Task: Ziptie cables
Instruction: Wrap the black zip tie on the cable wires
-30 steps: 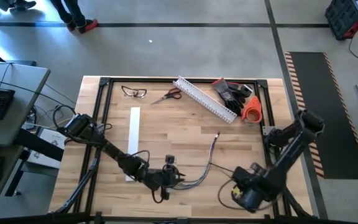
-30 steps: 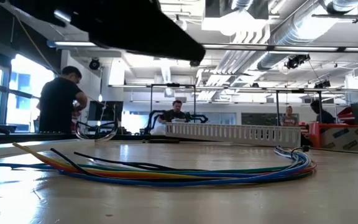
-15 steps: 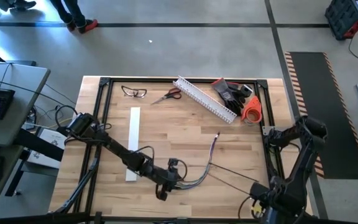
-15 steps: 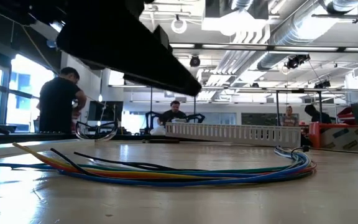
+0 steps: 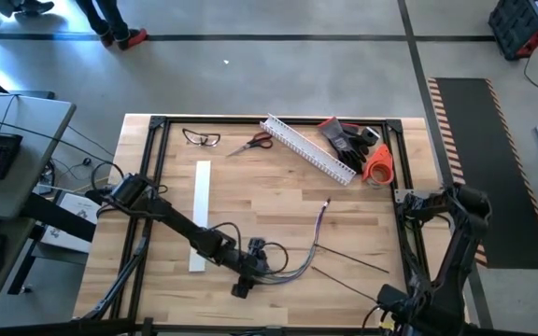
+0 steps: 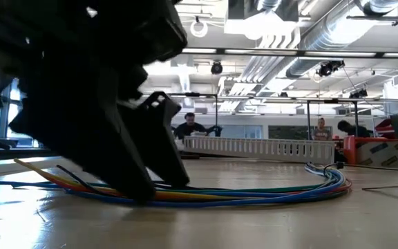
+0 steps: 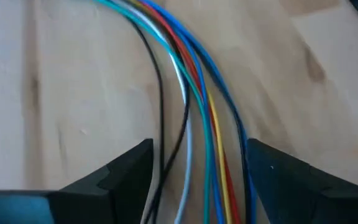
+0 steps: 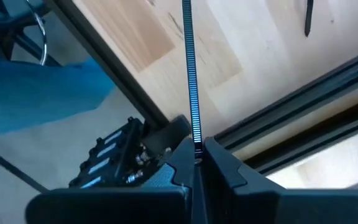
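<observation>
The cables (image 5: 308, 245), a bundle of thin coloured wires, lie in a curve on the wooden table. My left gripper (image 7: 194, 180) is open and tipped down over their near end. One finger (image 7: 126, 171) stands on each side of the bundle (image 6: 254, 194), and I cannot see it touching. My right gripper (image 8: 196, 158) is at the table's near right corner (image 5: 392, 315), shut on a thin dark ziptie (image 5: 344, 285). A second ziptie (image 5: 355, 258) lies flat on the wood beside it. My right gripper pinches one end of the ziptie (image 8: 196, 144) between its two shut fingers, which point down. The strip runs straight out from the fingertips, across the black frame rail (image 8: 272, 134) and out over the table toward the cables.
At the far side lie a white slotted channel (image 5: 308, 149), scissors (image 5: 252, 143), glasses (image 5: 202, 138), dark gloves (image 5: 348, 138) and an orange tape roll (image 5: 378, 163). A white strip (image 5: 201, 215) lies left of the cables. People stand in the room behind.
My left gripper has come down onto the near end of the cables and tipped further downward. My right gripper has gone toward the table's near right corner, drawing the ziptie after it across the wood. The cables have stayed put.
</observation>
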Tool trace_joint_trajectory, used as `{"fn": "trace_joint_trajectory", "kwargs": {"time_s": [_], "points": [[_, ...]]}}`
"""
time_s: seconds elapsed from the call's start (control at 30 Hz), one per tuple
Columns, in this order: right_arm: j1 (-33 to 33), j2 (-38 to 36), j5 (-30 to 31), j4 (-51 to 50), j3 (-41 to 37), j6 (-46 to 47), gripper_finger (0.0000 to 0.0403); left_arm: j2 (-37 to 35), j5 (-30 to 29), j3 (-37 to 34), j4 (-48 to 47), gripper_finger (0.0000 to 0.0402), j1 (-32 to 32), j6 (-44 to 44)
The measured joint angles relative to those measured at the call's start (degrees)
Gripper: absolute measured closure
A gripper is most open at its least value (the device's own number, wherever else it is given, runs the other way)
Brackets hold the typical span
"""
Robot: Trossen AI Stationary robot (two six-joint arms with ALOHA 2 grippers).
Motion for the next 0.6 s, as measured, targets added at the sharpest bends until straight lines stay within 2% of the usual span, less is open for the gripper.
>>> {"fn": "trace_joint_trajectory", "kwargs": {"time_s": [0.17,0.37,0.47,0.6], "points": [[0.01,0.04,3.24,1.81,-0.01,-0.31,0.0403,3.08,0.02,2.99,-0.56,0.0164,-0.23,-1.23],[-0.05,0.04,5.02,3.74,-0.01,-1.47,0.0403,6.03,-0.39,7.94,-10.35,0.0177,0.32,-3.57],[-0.03,0.04,5.29,4.17,-0.01,-1.49,0.0403,6.59,0.10,8.88,-11.98,0.0216,0.87,-3.37],[-0.03,0.04,4.48,4.78,-0.03,-1.38,0.0403,6.61,0.69,9.13,-12.97,0.0318,2.15,-3.04]]}}
